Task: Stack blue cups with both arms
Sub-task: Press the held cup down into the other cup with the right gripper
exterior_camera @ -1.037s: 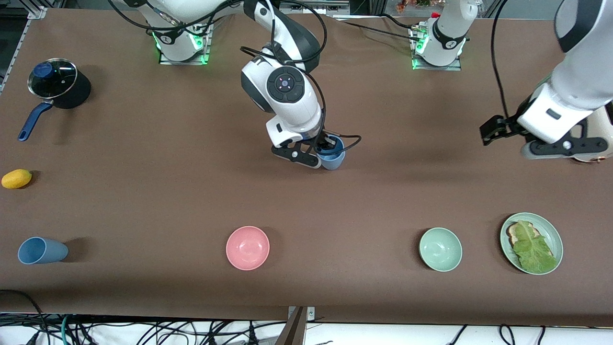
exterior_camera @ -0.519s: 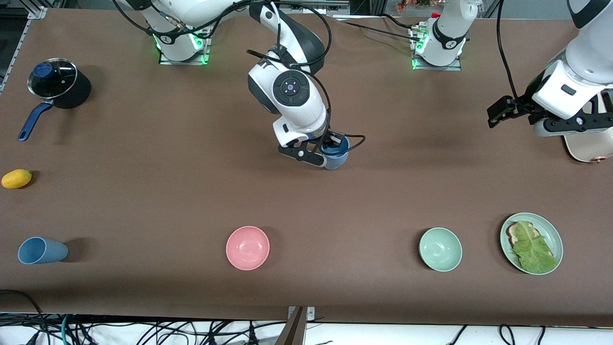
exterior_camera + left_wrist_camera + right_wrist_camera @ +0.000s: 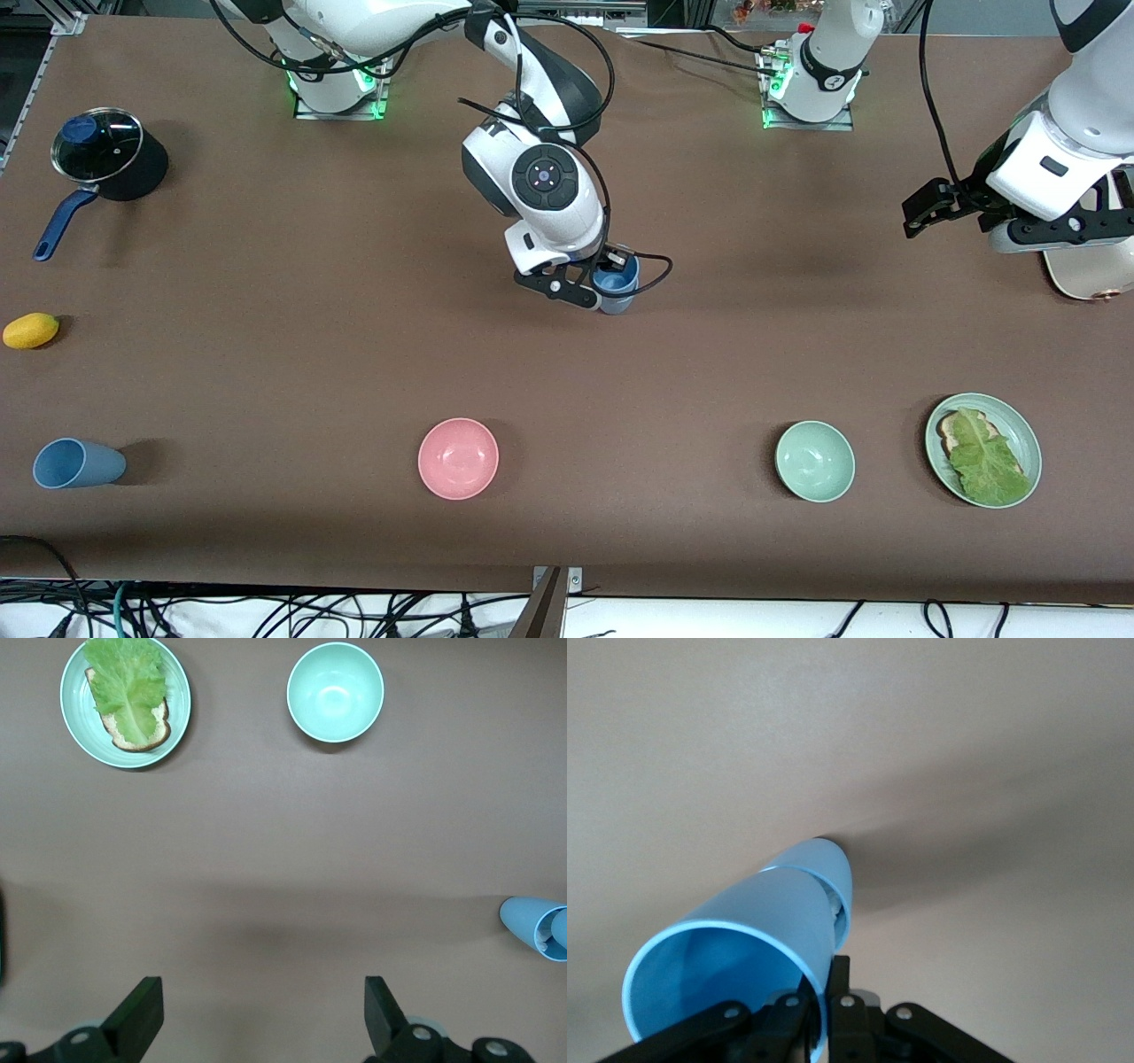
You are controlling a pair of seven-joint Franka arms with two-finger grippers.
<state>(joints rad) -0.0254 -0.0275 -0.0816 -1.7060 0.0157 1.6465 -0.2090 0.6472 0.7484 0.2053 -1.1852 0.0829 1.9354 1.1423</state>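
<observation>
The right gripper (image 3: 609,282) is clamped on the rim of a blue cup (image 3: 615,291) at mid-table — one finger inside the wall, one outside, as the right wrist view shows (image 3: 824,1010). That cup (image 3: 744,935) appears to sit nested in a second one (image 3: 828,873), whose base touches or nearly touches the table; I cannot quite tell which. The pair stands roughly upright, mouth up.

The third cup (image 3: 76,463) lies on its side near the front edge, toward the right arm's end of the table. Its long axis runs along the table's length, with the mouth facing that end. It is well apart from the held stack, so the right arm is the nearer one for it.

The left gripper (image 3: 257,1023) waits with its fingers spread wide, empty, above bare table at its own end, near the green bowl (image 3: 336,692) and the lettuce plate (image 3: 177,722).
</observation>
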